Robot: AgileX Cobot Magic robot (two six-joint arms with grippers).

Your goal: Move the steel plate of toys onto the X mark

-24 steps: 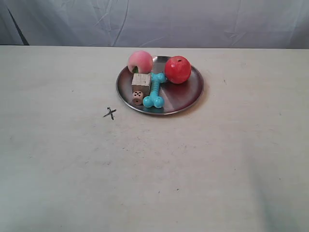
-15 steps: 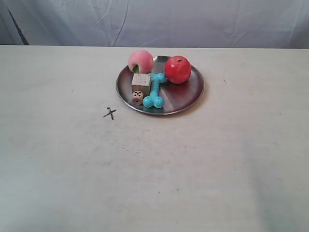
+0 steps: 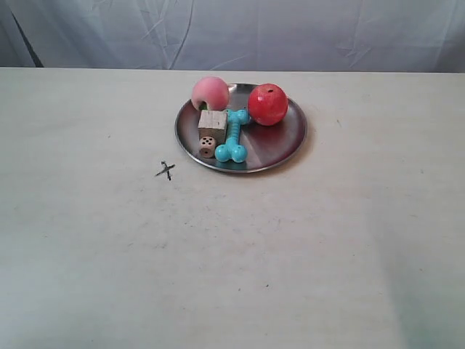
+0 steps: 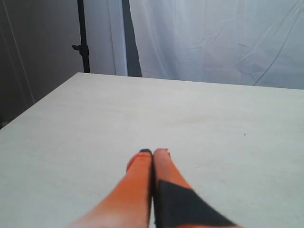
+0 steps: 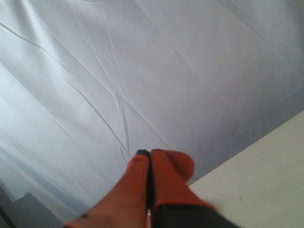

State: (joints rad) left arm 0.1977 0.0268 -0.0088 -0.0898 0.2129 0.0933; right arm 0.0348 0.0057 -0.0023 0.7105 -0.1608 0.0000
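From my station I see the steel plate [image 3: 282, 142] resting flat on the pale table [image 3: 232, 262], close to the edge that runs along the white curtain [image 3: 305, 33] and roughly midway along that edge. The toys all lie inside its rim. The pink ball [image 3: 211, 93] and the red ball [image 3: 267, 105] sit on the curtain side of the plate. The turquoise bone [image 3: 233, 136] lies between them and reaches toward the plate's near rim. The wooden cube [image 3: 212, 123] sits just beside the bone, with the small die [image 3: 207, 146] touching the cube's near side. The X mark [image 3: 166, 170] is drawn on bare tabletop just off the plate's rim, toward the near edge and the exterior view's left edge, uncovered. My left gripper [image 4: 153, 153] has its orange fingers pressed together with nothing between them, well above bare tabletop. My right gripper [image 5: 150, 154] is likewise closed and empty, tilted up at the curtain beyond the table's edge.
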